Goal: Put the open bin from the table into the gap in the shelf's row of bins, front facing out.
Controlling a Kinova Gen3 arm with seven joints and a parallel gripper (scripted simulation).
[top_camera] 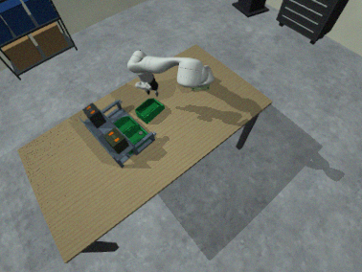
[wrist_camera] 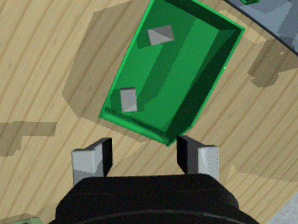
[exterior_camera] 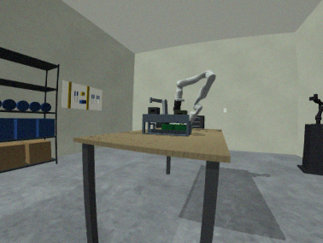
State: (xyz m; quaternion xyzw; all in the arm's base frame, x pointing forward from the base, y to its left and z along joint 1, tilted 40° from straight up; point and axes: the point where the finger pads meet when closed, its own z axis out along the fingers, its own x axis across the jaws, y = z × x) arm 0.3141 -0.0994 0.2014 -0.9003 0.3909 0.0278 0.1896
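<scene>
Wooden table (top_camera: 201, 144) fills the middle of the top view, with the small grey shelf (top_camera: 116, 160) left of centre, the loose green bin (top_camera: 149, 110) just to its right, and the gripper (top_camera: 147, 86) above the bin toward the upper middle of the frame. Shelf row: green bins side by side, two dark boxes on the board above, and what looks like the gap beside the bins, though the top view is too coarse to fix which slot is free. In the wrist view the two grey fingers stand fully apart with nothing between them, near the bin's low edge at lower centre. That bin rests flat on the table, apart from the shelf, two small grey parts (wrist_camera: 160, 35) inside. Its long axis runs from lower left to upper right of the wrist frame, the far end pointing at the shelf. Judged step: approach for the grasp. Lower so one finger goes inside a wall and one outside, clamp firmly, keep tilt slight so the parts stay in.
</scene>
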